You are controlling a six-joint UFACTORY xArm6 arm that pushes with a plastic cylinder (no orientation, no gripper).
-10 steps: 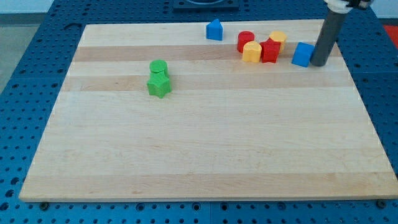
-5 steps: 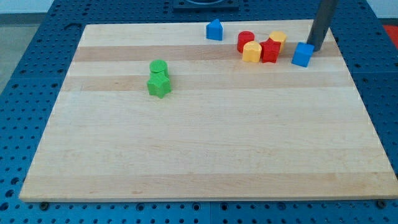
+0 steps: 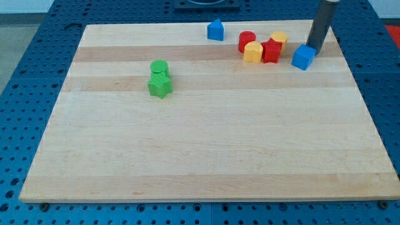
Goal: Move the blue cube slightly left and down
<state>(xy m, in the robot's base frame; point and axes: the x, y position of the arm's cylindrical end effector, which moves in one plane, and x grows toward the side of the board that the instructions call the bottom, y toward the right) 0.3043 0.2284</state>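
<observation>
The blue cube (image 3: 303, 57) lies near the top right of the wooden board (image 3: 206, 150). My tip (image 3: 315, 52) is the lower end of a dark rod that comes down from the view's top right. It touches the cube's upper right side. A cluster of red and yellow blocks lies just left of the cube.
The cluster holds a red cylinder (image 3: 246, 41), a yellow block (image 3: 252, 52), a red block (image 3: 271, 51) and a yellow block (image 3: 279, 39). A blue house-shaped block (image 3: 215, 30) sits at the top centre. A green cylinder (image 3: 159, 67) and green star (image 3: 159, 85) lie at left.
My tip moved from the cube's right side up and around to its upper right. The cube has shifted slightly left and down and turned a little.
</observation>
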